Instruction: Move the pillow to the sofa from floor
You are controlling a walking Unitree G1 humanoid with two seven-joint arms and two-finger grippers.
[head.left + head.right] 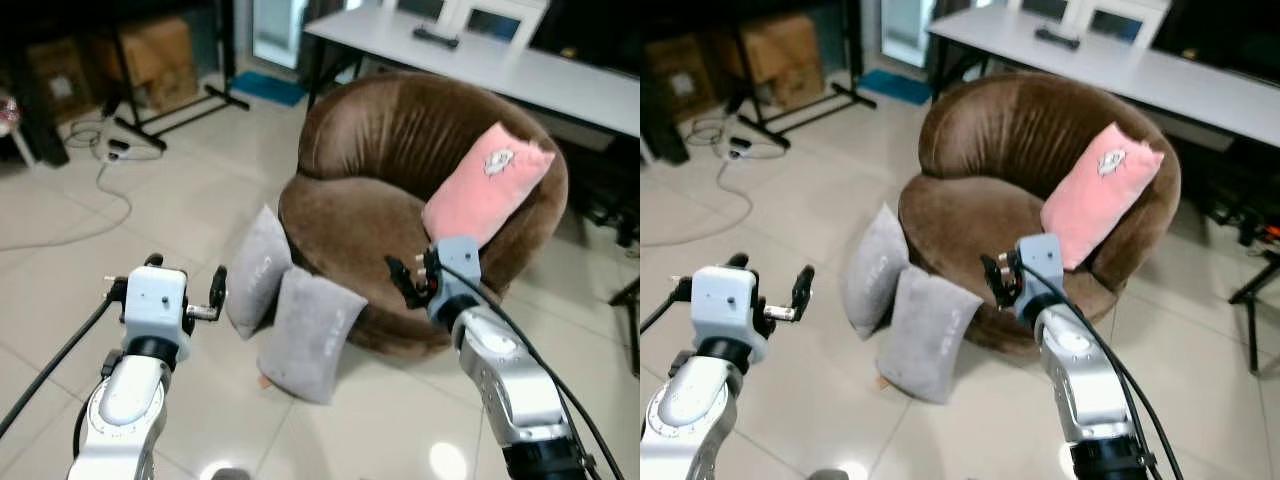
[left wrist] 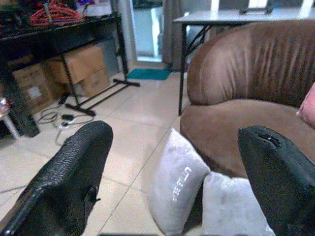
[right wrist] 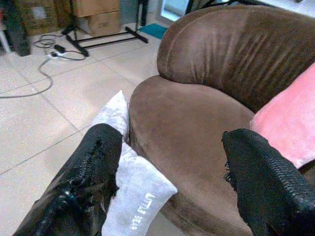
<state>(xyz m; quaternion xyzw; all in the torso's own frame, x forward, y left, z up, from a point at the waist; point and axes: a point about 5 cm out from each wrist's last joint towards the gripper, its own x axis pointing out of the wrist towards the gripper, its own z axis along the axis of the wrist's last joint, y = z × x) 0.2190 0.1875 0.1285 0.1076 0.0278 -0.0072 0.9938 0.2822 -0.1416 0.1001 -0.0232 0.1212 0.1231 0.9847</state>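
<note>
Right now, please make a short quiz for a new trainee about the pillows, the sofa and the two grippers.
1. True or false: the pink pillow lies on the floor.
2. How many grey pillows lean on the front of the brown sofa?
3. Which is shut: A) left gripper, B) right gripper, C) neither?

Key
1. False; it rests on the sofa seat against the backrest.
2. Two: one grey pillow and another grey pillow beside it.
3. C; both are open.
</note>
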